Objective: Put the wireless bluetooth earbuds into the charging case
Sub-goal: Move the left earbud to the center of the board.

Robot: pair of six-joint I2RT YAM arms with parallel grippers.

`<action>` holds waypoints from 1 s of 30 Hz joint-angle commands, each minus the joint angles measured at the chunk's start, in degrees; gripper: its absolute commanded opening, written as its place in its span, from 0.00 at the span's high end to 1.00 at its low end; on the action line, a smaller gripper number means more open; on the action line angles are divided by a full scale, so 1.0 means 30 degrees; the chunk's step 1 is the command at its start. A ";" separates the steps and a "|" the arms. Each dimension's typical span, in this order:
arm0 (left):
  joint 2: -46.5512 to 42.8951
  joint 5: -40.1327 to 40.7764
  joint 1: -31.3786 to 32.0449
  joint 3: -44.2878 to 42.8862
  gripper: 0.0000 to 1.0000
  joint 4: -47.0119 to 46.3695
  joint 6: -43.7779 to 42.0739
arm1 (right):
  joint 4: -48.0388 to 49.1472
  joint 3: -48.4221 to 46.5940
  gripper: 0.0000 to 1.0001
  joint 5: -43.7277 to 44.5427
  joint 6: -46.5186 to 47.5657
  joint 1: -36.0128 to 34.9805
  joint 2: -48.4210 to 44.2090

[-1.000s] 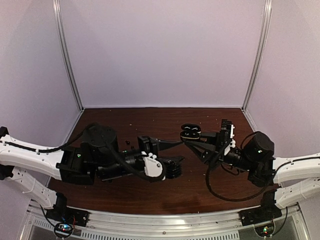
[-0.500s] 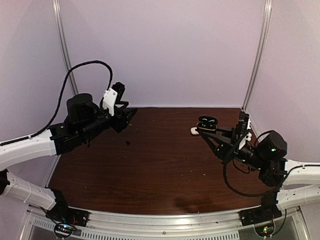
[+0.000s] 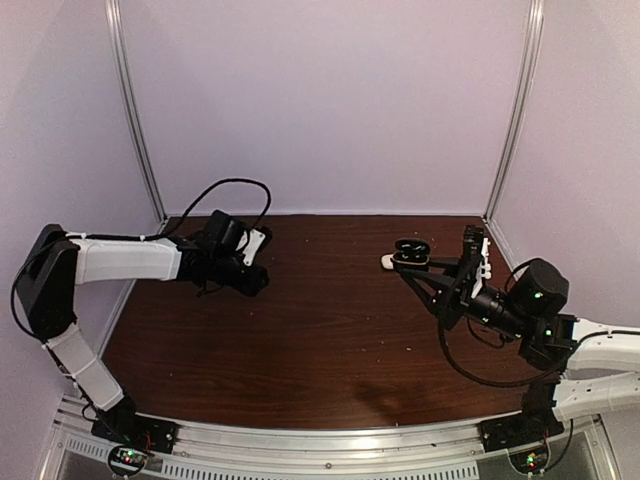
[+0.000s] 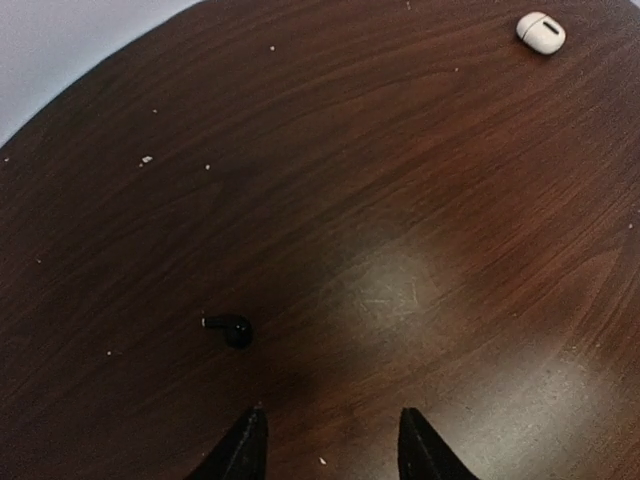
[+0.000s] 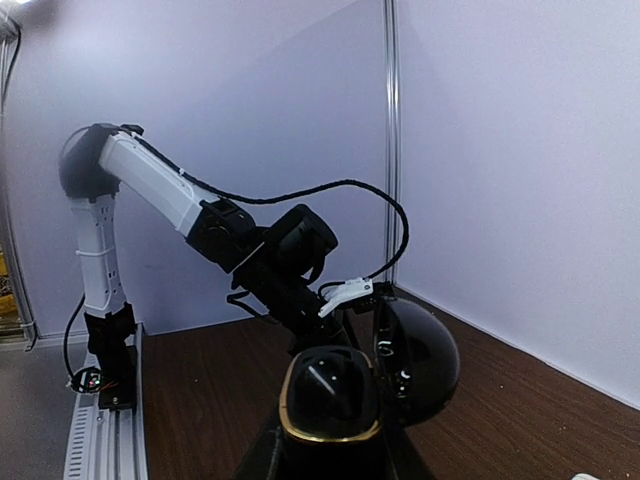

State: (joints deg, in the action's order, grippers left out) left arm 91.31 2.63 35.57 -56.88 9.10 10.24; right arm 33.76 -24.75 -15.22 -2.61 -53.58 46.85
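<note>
Left wrist view: our left jaws hang part open and empty above the bench, a black earbud just ahead of their left tip, seemingly lined up for pickup. Our right jaws clamp the open charging case, likely steadying it for loading.

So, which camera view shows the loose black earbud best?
The left wrist view: the black earbud lies in plain sight on the table, ahead of the left pincer. In the top view the left arm seems to hide it; the right wrist view does not show it.
</note>
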 commanded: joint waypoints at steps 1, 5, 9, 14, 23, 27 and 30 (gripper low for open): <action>0.3027 0.0608 -0.0522 -0.3500 0.53 0.4294 -0.2986 | -0.0182 -0.0363 1.00 -0.0364 -0.0315 0.0401 -0.0309; 0.4188 -0.2855 -0.2068 -0.4889 0.47 0.4216 -0.3213 | -0.0366 -0.0433 1.00 -0.0754 -0.0360 0.0652 -0.0216; 0.5030 -0.5987 -0.3665 -0.5514 0.40 0.3555 -0.2647 | -0.0568 -0.0473 1.00 -0.0880 -0.0374 0.0750 -0.0178; 0.6483 -0.7204 -0.4330 -0.6460 0.39 0.3612 -0.2304 | -0.0665 -0.0499 1.00 -0.0891 -0.0471 0.0781 -0.0099; 0.8758 -0.7915 -0.4504 -0.7811 0.40 0.3255 -0.1857 | -0.1025 -0.0823 1.00 -0.1083 -0.0564 0.0847 0.0079; 0.9232 -0.7706 -0.4523 -0.7760 0.39 0.3073 -0.1746 | -0.1164 -0.0830 1.00 -0.1094 -0.0550 0.0873 0.0011; 0.9370 -0.7672 -0.4511 -0.7578 0.39 0.3088 -0.1713 | -0.1207 -0.0831 1.00 -0.1160 -0.0510 0.0869 -0.0037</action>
State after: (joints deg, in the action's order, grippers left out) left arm 118.61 -19.59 22.22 -78.83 19.75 4.45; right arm 29.85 -25.26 -18.02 -3.44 -51.35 47.24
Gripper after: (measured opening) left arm 0.609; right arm 0.232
